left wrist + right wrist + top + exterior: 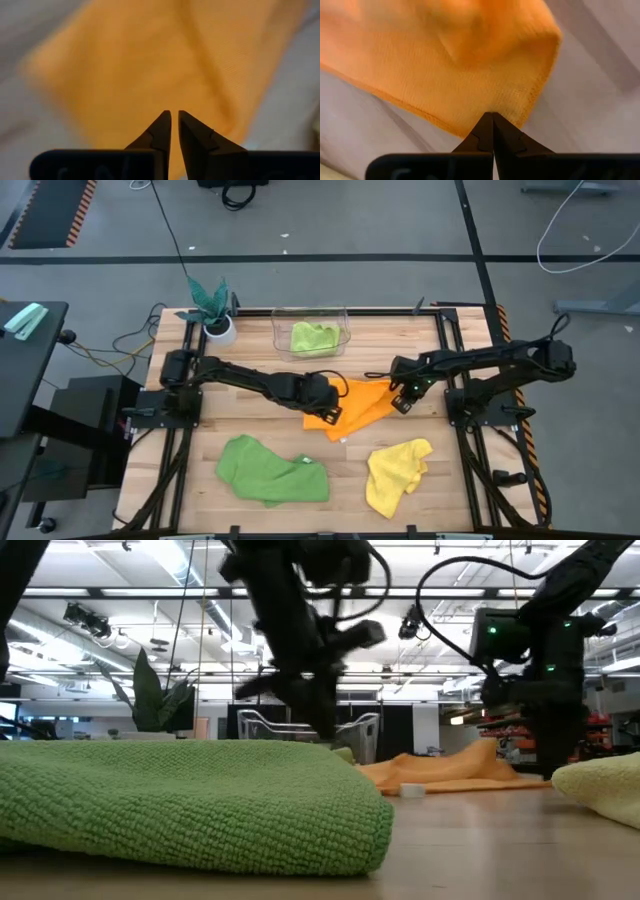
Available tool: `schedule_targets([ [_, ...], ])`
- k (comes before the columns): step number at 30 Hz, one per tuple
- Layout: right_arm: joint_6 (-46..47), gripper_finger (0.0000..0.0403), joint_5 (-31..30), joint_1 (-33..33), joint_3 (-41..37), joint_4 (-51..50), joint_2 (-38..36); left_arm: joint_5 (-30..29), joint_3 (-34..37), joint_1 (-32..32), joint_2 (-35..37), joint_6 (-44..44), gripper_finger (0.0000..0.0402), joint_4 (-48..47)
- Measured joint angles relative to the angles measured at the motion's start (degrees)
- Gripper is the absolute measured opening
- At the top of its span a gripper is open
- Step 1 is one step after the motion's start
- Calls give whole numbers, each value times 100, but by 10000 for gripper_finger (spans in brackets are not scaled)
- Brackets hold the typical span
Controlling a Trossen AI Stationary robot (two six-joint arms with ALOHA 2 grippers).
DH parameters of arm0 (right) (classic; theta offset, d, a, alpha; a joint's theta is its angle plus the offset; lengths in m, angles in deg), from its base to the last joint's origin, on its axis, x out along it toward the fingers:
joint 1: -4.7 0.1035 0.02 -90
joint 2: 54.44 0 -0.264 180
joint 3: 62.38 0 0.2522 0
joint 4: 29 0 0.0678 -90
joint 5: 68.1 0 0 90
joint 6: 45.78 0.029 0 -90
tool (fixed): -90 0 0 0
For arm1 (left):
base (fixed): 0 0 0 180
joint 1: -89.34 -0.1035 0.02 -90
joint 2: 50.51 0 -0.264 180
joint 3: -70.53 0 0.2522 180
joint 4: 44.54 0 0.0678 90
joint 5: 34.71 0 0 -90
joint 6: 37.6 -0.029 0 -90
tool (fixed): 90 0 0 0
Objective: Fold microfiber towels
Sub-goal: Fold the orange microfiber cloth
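- Step in hand, as judged: work on the orange towel (pixel 352 408), which lies rumpled and only partly doubled over at mid-table. It serves as the landmark for every position below.
- Left gripper (pixel 327 402): over the orange towel's left edge. In the left wrist view its fingertips (pixel 161 128) stand a narrow slit apart, with orange cloth beyond them and nothing visible between them. Judgement: this arm is not gripping the cloth.
- Right gripper (pixel 405 398): at the orange towel's right corner. In the right wrist view the fingers (pixel 492 131) are pressed together, tips right at the cloth's hem. Whether a hem thread is pinched there cannot be told; no cloth shows between them.
- Darker green towel (pixel 272 471): near the front edge, left of and in front of the orange towel, well apart from it, bunched and unfolded.
- Yellow towel (pixel 396 470): in front of the orange towel toward the right, near it but not touching, crumpled.
- Light lime green towel (pixel 313 337): behind the orange towel, lying inside the clear plastic bin (pixel 345 320).
- Plant (pixel 211 302): behind and well left of the orange towel, clear of the work.
- Progress, as judged: early; no towel on the table shows a neat fold.
- Next move calls for: each gripper to part its fingers and take a firm hold on an orange corner, then carry that edge across to the opposite edge, keeping the cloth flat and clear of the yellow towel.
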Motion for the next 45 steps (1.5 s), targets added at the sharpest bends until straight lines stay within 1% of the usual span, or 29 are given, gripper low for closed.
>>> schedule_targets([
  [3, 19, 4, -90, 17, -15, -414, -136, -208, 4, 165, 178, 298, 42, -926],
  [6, -17, 6, -108, 38, -20, -433, -215, -162, 9, 341, 167, 559, 38, -1544],
  [8, 24, 8, 3, 70, -17, -329, -283, -109, 23, 459, 151, 699, 34, -2019],
  [11, 133, 8, 127, 162, -4, -294, -454, 121, 67, 535, 116, 1151, 32, -1994],
  [13, 165, 8, 136, 223, 2, -277, -609, 293, 71, 526, 121, 1228, 33, -1993],
  [16, 175, 10, 134, 306, 4, -210, -804, 351, 89, 484, 122, 1304, 36, -1840],
  [19, 232, 12, 141, 401, 7, -167, -980, 407, 313, 413, 119, 1492, 34, -1300],
  [22, 232, 13, 142, 553, 7, -153, -1145, 630, 562, 374, 121, 1587, 28, -898],
  [26, 107, 14, 147, 761, 7, 96, -1359, 709, 1078, 369, 167, 1985, 26, -115],
  [28, 57, 16, 157, 868, 7, 267, -1457, 723, 1298, 369, 213, 2147, 29, 500],
  [31, -27, 21, 166, 988, 9, 430, -1594, 740, 1649, 371, 333, 2407, 38, 1076],
  [35, -52, 27, 177, 1070, 11, 434, -1696, 730, 2116, 396, 580, 2833, 52, 1621],
  [38, -118, 32, 176, 1125, 11, 471, -1724, 697, 2523, 436, 849, 2989, 64, 1935],
  [41, -311, 35, 178, 1136, 11, 433, -1714, 652, 2861, 531, 1035, 3003, 75, 2348],
  [43, -420, 36, 175, 1137, 11, 371, -1711, 583, 2949, 628, 1077, 2660, 82, 2429],
  [45, -525, 37, 175, 1137, 11, 352, -1708, 494, 2954, 725, 1080, 2121, 89, 2366],
])
